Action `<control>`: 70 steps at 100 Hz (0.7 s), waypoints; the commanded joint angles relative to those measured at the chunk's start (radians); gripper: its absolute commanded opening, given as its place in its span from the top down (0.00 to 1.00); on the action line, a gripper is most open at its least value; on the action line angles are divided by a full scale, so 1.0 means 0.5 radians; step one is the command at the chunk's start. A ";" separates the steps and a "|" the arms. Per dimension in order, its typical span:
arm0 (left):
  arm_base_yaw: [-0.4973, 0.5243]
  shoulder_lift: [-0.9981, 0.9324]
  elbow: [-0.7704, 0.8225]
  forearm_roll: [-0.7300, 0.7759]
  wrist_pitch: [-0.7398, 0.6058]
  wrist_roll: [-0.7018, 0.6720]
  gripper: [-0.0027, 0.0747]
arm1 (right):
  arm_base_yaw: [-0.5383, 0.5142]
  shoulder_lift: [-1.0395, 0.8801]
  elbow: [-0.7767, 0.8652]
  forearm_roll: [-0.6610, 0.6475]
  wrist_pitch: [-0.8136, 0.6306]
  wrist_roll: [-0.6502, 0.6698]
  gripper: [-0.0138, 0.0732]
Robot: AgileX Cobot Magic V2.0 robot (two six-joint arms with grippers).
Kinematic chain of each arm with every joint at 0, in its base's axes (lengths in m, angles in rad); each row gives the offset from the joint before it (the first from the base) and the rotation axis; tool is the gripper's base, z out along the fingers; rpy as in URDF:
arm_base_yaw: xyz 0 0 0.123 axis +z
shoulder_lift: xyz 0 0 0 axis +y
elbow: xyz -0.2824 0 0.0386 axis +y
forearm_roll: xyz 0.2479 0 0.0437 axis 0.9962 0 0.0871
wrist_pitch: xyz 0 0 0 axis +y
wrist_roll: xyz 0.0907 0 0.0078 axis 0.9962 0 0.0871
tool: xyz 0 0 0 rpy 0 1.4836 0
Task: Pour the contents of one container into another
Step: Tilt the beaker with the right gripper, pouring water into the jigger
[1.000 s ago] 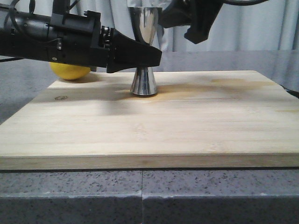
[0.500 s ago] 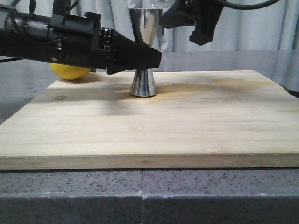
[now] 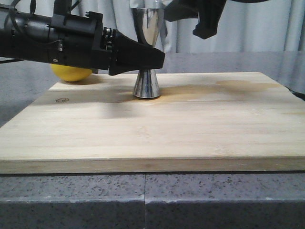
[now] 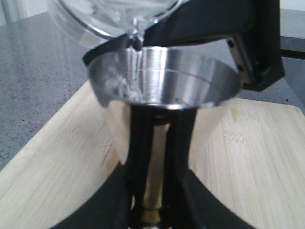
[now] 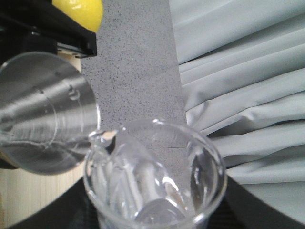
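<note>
**A:** Where are the arms?

**B:** In the front view the left gripper [image 3: 155, 59] reaches in level from the left of the frame, its black fingers clamped on the narrow waist of the steel jigger [image 3: 147, 52]. The jigger stands upright on the wooden board [image 3: 157, 129], just left of centre towards the far edge. The right gripper [image 3: 198, 14] hangs at the top of the frame, just right of the jigger's rim.

**A:** And the beaker?

**B:** The right wrist view shows the glass beaker [image 5: 155, 183] gripped between that gripper's fingers, tipped with its lip over the jigger's open mouth [image 5: 45, 112]. In the left wrist view the lip [image 4: 136, 36] sits over the rim, with clear liquid at the spout.

**A:** How much room around them?

**B:** The near half and the right side of the board lie bare. A lemon [image 3: 71, 72] rests at the far left corner, behind the left arm. Grey curtains [image 3: 257, 28] hang behind.
</note>
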 commanded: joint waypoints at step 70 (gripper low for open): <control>-0.013 -0.091 -0.058 -0.173 0.215 -0.007 0.99 | 0.001 -0.066 -0.075 -0.133 0.028 0.002 0.52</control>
